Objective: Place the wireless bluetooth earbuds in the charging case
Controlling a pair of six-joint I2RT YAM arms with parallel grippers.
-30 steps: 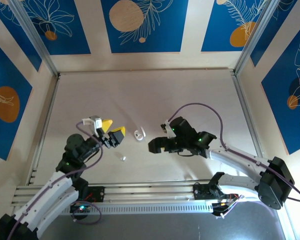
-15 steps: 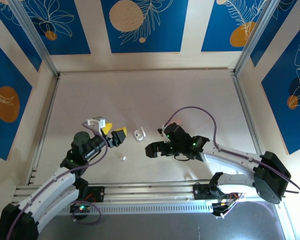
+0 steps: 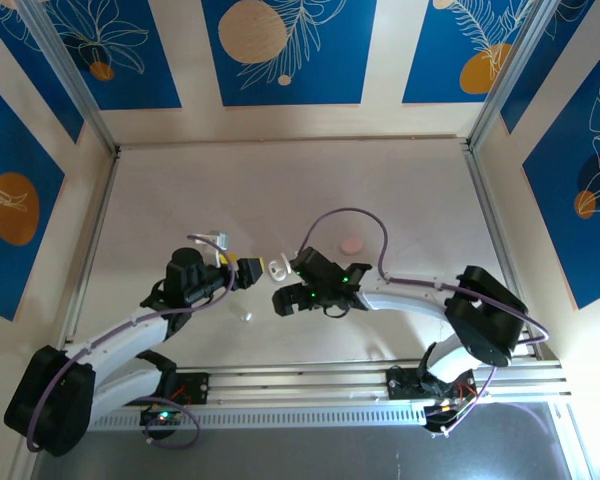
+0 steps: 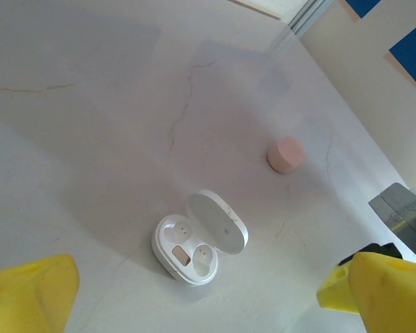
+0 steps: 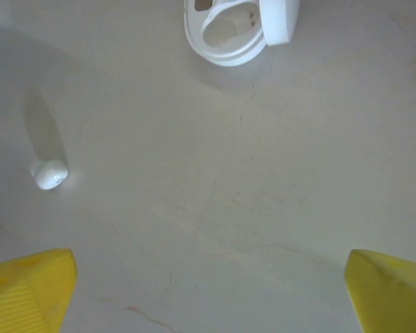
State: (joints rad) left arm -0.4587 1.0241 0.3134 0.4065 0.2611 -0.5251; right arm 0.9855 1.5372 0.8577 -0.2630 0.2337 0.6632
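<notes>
My main worry was crowding. In the top view the left gripper [image 3: 242, 272] sat just beside the open white charging case [image 4: 194, 250] at its 9 o'clock, and the right gripper [image 3: 283, 300] was close at its 6 o'clock. I judged that any reach from either arm could clip the other's fingers or nudge the case and swing its raised lid. Both sets of jaws were spread wide and held nothing. The one white earbud [image 5: 50, 173] I could make out lay loose on the table [image 3: 400, 190] at about 7 o'clock from the case. It was apart from the case and off toward 8 o'clock of the right gripper. The earbud was tiny and rounded, so I expected an off-centre pinch to squirt it away or roll it toward the near rail [image 3: 300, 385]. A tilted grasp would probably jam it at the rim of a well. As far as I could tell both wells were empty, though one showed a small brownish mark I couldn't identify. A round pink block [image 4: 286, 154] rested well apart at 2 o'clock and was no obstacle. Open tabletop ran wide toward 12 o'clock and to both side rails. The tight room was at 6 o'clock, where the arms' own links and the frame sat close.
</notes>
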